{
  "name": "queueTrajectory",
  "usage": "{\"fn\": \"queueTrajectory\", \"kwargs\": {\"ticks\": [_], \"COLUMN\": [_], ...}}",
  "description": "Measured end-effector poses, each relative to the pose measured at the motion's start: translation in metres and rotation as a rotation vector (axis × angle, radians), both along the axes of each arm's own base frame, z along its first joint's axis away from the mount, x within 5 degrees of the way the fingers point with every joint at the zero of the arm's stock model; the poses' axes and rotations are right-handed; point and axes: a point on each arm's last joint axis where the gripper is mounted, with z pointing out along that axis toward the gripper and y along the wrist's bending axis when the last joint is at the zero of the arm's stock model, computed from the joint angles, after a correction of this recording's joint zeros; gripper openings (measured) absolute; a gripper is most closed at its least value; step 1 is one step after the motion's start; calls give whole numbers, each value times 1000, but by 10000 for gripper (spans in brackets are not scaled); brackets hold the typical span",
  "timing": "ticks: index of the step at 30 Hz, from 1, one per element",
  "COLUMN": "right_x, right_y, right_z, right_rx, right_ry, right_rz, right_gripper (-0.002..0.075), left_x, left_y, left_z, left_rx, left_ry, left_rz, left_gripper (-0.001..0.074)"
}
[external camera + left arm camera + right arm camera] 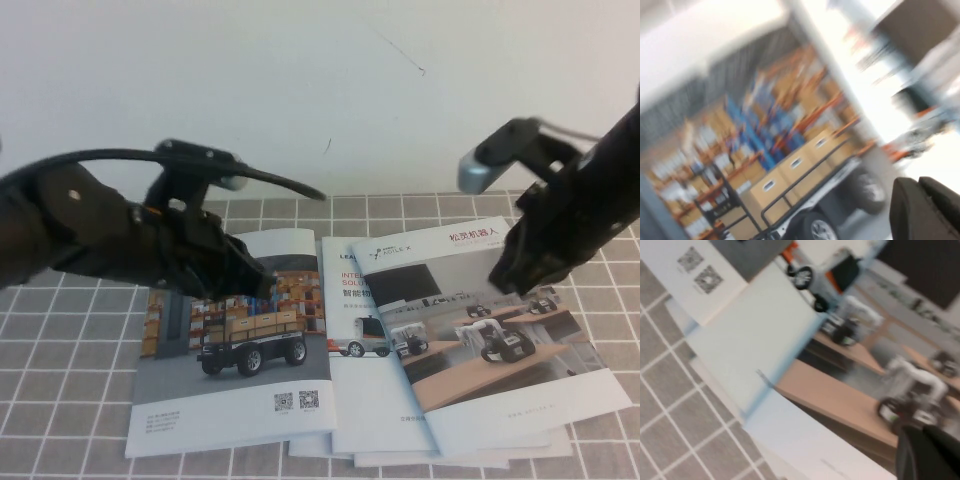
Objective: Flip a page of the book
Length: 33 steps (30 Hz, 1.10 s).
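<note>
The book (230, 350) lies shut on the tiled table, left of two other brochures, its cover showing orange warehouse shelves, a wheeled robot and QR codes. The page is hidden inside it. My left gripper (262, 282) hovers over the cover's upper right part, fingers together and empty. The left wrist view shows the cover (790, 165) close up and blurred, with the shut left gripper (920, 186) at the edge. My right gripper (505, 278) hangs over the right brochure, fingers together; it shows in the right wrist view (922, 435). The book's QR corner (700, 270) shows there too.
A brochure with a red Chinese title and robots on a wooden desk (500, 340) lies rightmost, also in the right wrist view (850, 390). A white brochure with red lettering (350, 330) lies between, under both. Grey tiled surface (60, 330) surrounds them; a white wall stands behind.
</note>
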Motion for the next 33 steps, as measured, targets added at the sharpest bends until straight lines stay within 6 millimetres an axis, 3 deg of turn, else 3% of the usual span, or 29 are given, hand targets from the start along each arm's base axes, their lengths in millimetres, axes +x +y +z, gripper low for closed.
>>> {"fn": "queueTrajectory", "kwargs": {"ticks": [5, 8, 13, 17, 18, 25, 27, 33], "right_x": [-37, -65, -113, -155, -169, -236, -249, -271], "right_y": [-33, -52, -76, -93, -99, -124, -128, -136], "right_z": [79, 118, 147, 140, 129, 80, 69, 42], "right_rx": [-128, -158, -168, -172, -181, -144, -117, -78], "right_ry": [-245, -376, -498, -520, -510, -569, -599, -630], "right_rz": [-92, -170, -256, -298, -309, -378, -402, -435], "right_gripper": [-1, -1, -1, -1, -1, -2, -2, -2], "left_x": [-47, -73, -122, -161, -181, -225, -238, -259], "left_y": [19, 36, 59, 73, 79, 94, 98, 105], "left_z": [67, 91, 117, 114, 105, 58, 41, 25], "left_rx": [77, 137, 120, 69, 49, 40, 27, -8], "left_ry": [-143, -192, -319, -438, -485, -559, -592, -693], "left_rz": [-43, 9, 130, 176, 187, 202, 209, 224], "left_gripper": [-4, -4, -4, -4, -4, -4, -4, -4]}}
